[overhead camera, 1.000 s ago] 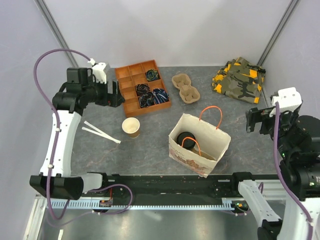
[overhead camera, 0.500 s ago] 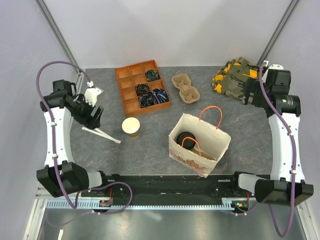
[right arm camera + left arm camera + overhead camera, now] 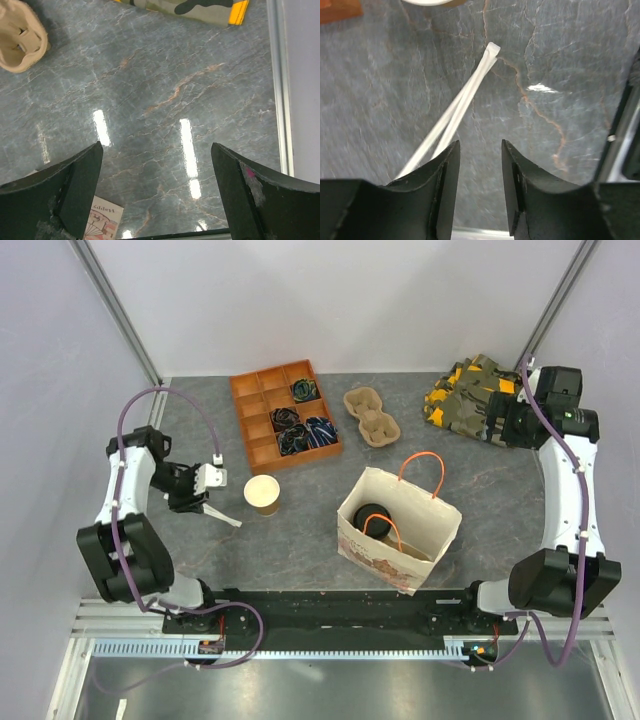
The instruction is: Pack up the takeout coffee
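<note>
**Inspector:** Start at the left. What do you record?

**Assistant:** The left gripper (image 3: 207, 483) is low over the table (image 3: 480, 500). Its fingers (image 3: 445, 190) are drawn close, with a narrow empty gap between them, pinching nothing. Two white strips (image 3: 465, 100) lie side by side. One end runs out of sight behind a finger and the other points toward the lidless cup (image 3: 262, 494). There is one such cup, standing upright just beside them.

**Inspector:** And further along?

**Assistant:** One orange tray (image 3: 285, 415) sits at the far side, with dark bundles in four compartments as far as I can tell. One pulp carrier (image 3: 371, 418) lies to its right, apart from it.

**Inspector:** Where is the takeout coffee?

**Assistant:** I count one takeout coffee (image 3: 374, 517). It stands inside the single paper bag (image 3: 385, 550), toward the bag's left end, at the near middle of the table. Its long axis looks vertical, with the round black lid facing straight up. Both grippers are well apart from it.

**Inspector:** And the right side?

**Assistant:** One camouflage cloth (image 3: 480, 400) lies in the far right corner. The right gripper (image 3: 498, 423) is near the cloth, with its fingers spread wide and only bare table between them.
</note>
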`<state>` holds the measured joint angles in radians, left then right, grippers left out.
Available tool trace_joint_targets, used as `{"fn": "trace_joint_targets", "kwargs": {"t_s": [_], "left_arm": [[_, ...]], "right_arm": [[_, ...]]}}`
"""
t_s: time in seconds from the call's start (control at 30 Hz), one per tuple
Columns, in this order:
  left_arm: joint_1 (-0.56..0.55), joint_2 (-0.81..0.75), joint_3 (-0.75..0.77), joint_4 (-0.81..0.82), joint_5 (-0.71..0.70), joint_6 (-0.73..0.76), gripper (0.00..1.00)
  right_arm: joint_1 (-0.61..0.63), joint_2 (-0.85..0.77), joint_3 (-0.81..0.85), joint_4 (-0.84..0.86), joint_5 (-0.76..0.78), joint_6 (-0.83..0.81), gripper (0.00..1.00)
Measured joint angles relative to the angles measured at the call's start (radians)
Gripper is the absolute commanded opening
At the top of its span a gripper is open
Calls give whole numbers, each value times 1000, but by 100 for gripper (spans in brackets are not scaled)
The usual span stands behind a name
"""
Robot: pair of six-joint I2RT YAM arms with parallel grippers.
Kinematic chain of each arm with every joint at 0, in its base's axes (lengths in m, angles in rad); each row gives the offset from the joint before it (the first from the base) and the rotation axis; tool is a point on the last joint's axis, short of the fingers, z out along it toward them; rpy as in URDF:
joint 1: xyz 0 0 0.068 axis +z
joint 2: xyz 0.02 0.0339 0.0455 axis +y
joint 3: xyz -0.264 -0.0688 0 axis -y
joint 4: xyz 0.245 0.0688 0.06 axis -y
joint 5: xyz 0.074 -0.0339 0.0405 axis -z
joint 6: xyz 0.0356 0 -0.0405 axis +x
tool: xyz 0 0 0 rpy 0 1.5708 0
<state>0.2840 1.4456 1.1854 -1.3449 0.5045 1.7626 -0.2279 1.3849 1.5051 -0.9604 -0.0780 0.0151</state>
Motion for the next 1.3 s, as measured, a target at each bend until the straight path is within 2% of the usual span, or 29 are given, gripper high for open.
{"fn": "trace_joint_targets", "kwargs": {"t_s": [0.1, 0.33, 0.63, 0.97, 1.3], "left_arm": [[0, 64, 2, 11, 2, 95, 45], [1, 73, -49, 30, -32, 169, 43], [2, 116, -172, 219, -74, 188, 42], [2, 123, -204, 340, -82, 192, 40], [2, 169, -242, 413, -94, 194, 29]], "right_arm": [[-6, 0, 0, -4, -27, -2, 98], [-18, -9, -5, -6, -57, -3, 98], [-32, -28, -14, -29, -66, -3, 98], [-39, -40, -35, -43, -83, -3, 98], [-56, -51, -43, -48, -83, -3, 98]]}}
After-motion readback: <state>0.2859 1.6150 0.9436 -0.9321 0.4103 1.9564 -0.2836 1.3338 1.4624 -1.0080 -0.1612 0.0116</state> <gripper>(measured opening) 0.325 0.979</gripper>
